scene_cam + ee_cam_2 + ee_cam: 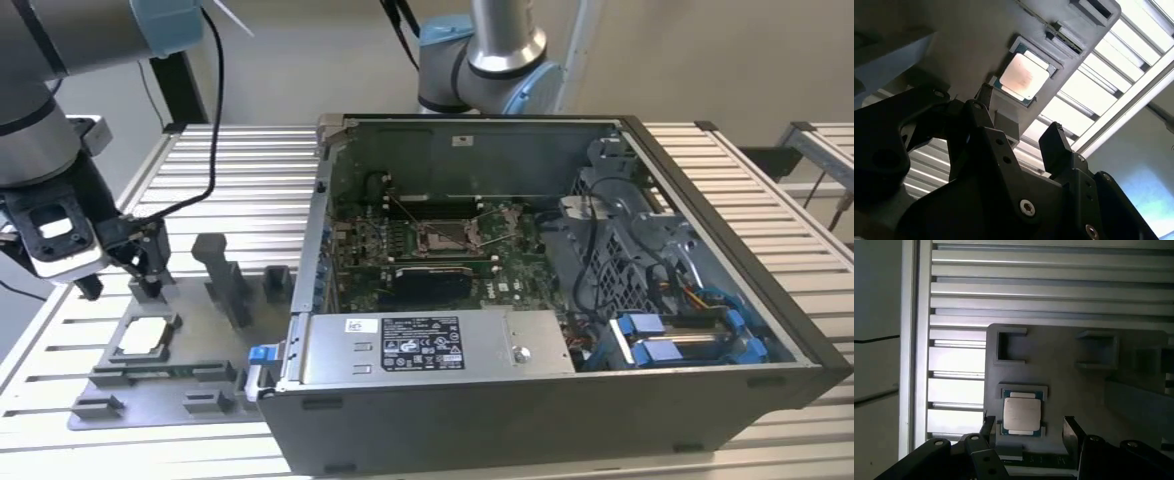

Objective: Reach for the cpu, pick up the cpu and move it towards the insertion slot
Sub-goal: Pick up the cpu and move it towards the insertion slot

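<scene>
The cpu [144,335] lies flat, silvery top up, in a shallow seat on the grey fixture plate [174,395] at the exterior view's left. My gripper [120,285] hangs above it and slightly behind, open, with nothing between its fingers. In both wrist views the cpu [1024,77] [1022,416] sits just beyond the gripper [1021,122] [1028,424], whose dark fingertips [1070,426] stand apart on either side of it and clear of it. The insertion slot [447,235], a shiny metal frame with a wire lever, sits in the green motherboard inside the open computer case.
The case wall [320,200] rises between the fixture plate and the motherboard. Grey fixture blocks [220,275] stand upright on the plate beside the gripper. A second robot arm [483,60] stands behind the case. A slatted metal table [227,165] carries everything.
</scene>
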You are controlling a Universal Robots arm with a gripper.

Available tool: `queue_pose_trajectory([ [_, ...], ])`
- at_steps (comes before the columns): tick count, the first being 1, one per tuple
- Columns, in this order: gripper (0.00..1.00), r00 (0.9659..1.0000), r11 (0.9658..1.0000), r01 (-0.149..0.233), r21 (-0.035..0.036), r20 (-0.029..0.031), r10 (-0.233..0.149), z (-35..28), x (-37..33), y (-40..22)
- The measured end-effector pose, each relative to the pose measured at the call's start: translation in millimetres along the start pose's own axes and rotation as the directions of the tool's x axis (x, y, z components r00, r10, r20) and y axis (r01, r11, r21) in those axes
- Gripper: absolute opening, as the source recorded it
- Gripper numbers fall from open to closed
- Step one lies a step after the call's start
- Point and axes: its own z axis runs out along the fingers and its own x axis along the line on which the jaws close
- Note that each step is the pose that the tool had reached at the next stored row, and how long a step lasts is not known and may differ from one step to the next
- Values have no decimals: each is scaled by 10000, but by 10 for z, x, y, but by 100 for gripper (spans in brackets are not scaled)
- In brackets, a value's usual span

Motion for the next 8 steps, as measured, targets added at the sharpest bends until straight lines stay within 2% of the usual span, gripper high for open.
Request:
queue_pose_trajectory([
  [8, 100, 10000, 10000, 2, 0, -1, -2, 145, 2, -13],
])
